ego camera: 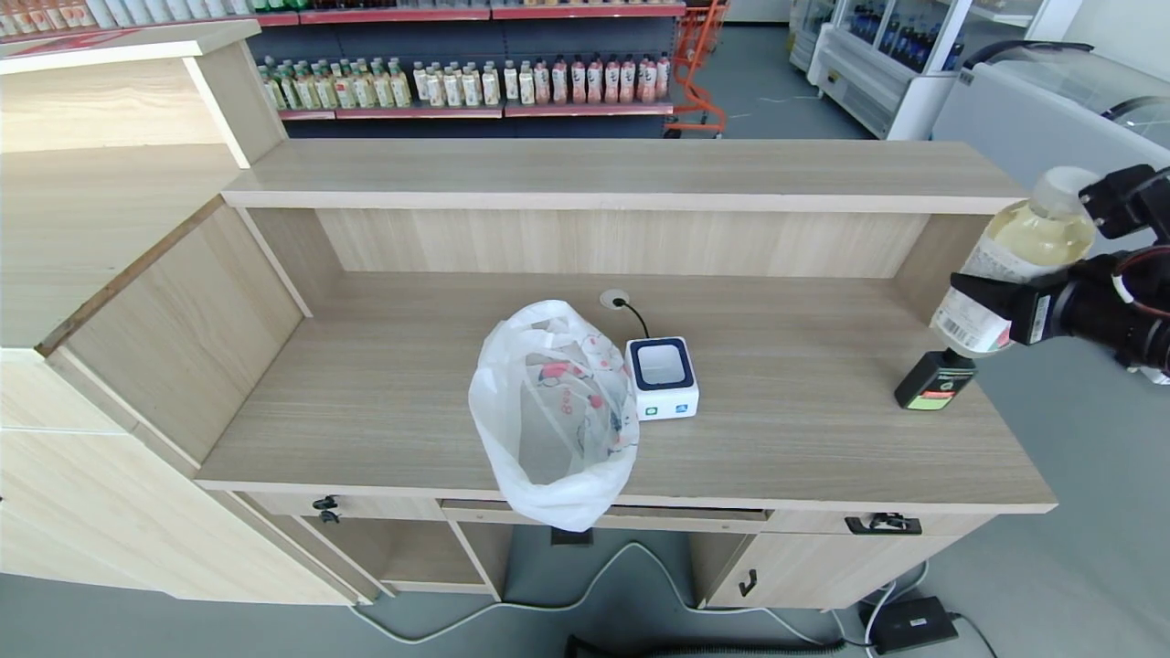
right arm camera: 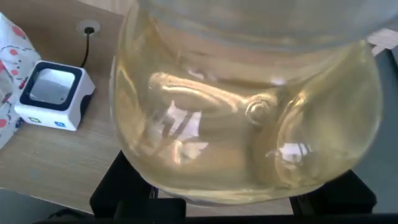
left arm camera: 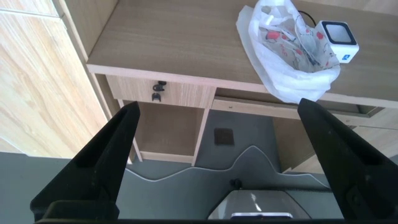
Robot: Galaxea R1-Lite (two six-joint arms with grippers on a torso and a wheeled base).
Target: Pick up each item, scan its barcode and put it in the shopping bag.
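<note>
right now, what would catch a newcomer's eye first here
The bottle of pale yellow drink stands out, held aloft by the right end effector at the counter's right end. Then the white shopping bag, open at the counter's front middle, with the small scanner close on its right. A small dark item lies on the counter below the bottle.

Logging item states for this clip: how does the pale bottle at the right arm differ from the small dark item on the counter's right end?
The pale bottle is held in the air by the right gripper; the dark item lies on the counter, untouched. The pale bottle is clear, with yellowish liquid; the dark item is opaque. The pale bottle looks larger. Both are outside the shopping bag.
</note>
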